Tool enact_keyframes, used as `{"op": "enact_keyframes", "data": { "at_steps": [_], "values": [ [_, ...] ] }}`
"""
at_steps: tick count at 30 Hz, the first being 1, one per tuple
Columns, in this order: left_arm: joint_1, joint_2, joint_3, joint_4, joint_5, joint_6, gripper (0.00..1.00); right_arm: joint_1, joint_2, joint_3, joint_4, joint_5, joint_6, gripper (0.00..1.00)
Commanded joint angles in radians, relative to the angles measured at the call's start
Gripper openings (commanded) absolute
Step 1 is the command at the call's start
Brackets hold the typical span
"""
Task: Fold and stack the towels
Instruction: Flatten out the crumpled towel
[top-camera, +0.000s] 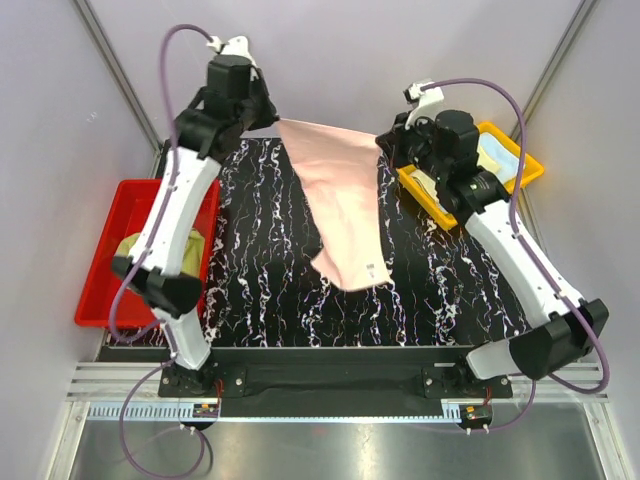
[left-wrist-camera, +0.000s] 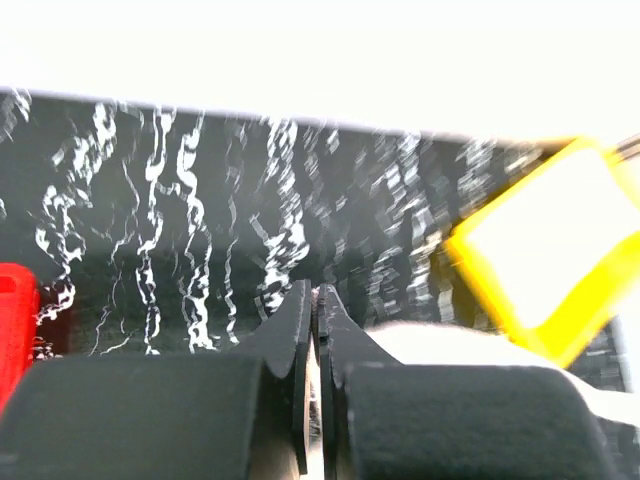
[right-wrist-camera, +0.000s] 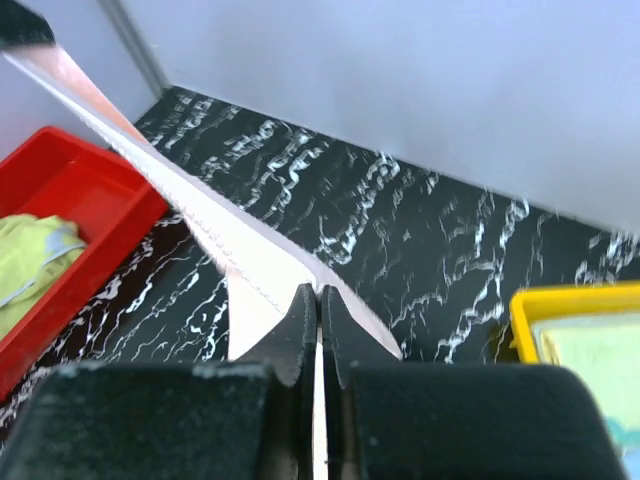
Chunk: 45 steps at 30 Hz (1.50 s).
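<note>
Pink towel (top-camera: 345, 215) was soft matt cloth, tabletop (top-camera: 270, 290) looked smooth, black with white marble-like veining, red tray (top-camera: 100, 285) and yellow tray (top-camera: 520, 150) were smooth glossy plastic.

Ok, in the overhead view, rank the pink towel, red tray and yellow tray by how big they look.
1-2. red tray and pink towel: they look alike. The towel hangs lifted, nearer the camera, so I won't rank them.
3. yellow tray, partly hidden by the right arm.

Pink towel (top-camera: 345, 210) bars the middle; red tray (top-camera: 105, 280), yellow tray (top-camera: 520, 150) flank it.
</note>
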Motion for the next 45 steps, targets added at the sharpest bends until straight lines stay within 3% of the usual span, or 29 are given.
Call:
{"op": "enact_keyframes", "data": {
  "at_steps": [1, 5, 8, 12, 17, 20, 27, 31, 35, 38, 39, 42, 45],
  "values": [
    [-0.036, -0.097, 0.024, -0.11, -0.073, -0.054, 0.0, 0.029, -0.087, 0.038, 0.007, -0.065, -0.151, 0.0],
    [-0.052, -0.254, -0.094, -0.118, -0.012, -0.117, 0.0, 0.062, -0.284, -0.053, 0.033, -0.123, -0.167, 0.0],
    [-0.132, -0.348, -0.175, -0.11, -0.026, -0.163, 0.0, 0.077, -0.419, -0.14, 0.072, -0.201, -0.116, 0.0],
    [-0.284, -0.42, -0.232, -0.158, -0.127, -0.25, 0.0, 0.091, -0.541, -0.231, 0.101, -0.325, -0.015, 0.0],
    [-0.385, -0.496, -0.278, -0.221, -0.283, -0.329, 0.0, 0.095, -0.679, -0.317, 0.135, -0.364, 0.06, 0.0],
    [-0.454, -0.49, -0.262, -0.24, -0.338, -0.352, 0.0, 0.095, -0.696, -0.306, 0.125, -0.366, 0.066, 0.0],
    [-0.456, -0.395, -0.111, -0.372, -0.524, -0.355, 0.0, 0.094, -0.609, -0.249, 0.13, -0.284, 0.02, 0.0],
    [-0.456, -0.433, -0.125, -0.274, -0.484, -0.291, 0.0, 0.095, -0.573, -0.214, 0.167, -0.393, 0.06, 0.0],
    [-0.458, -0.459, -0.082, -0.316, -0.446, -0.295, 0.0, 0.094, -0.587, -0.2, 0.159, -0.586, 0.105, 0.0],
    [-0.483, -0.572, -0.2, -0.261, -0.366, -0.327, 0.0, 0.095, -0.628, -0.206, 0.164, -0.727, 0.168, 0.0],
    [-0.488, -0.648, -0.302, -0.238, -0.325, -0.341, 0.0, 0.095, -0.656, -0.217, 0.174, -0.749, 0.206, 0.0],
    [-0.493, -0.739, -0.441, -0.164, -0.253, -0.379, 0.0, 0.096, -0.722, -0.296, 0.307, -0.804, 0.289, 0.0],
    [-0.499, -0.731, -0.423, -0.202, -0.225, -0.399, 0.0, 0.097, -0.759, -0.355, 0.386, -0.789, 0.376, 0.0]
  ]
}}
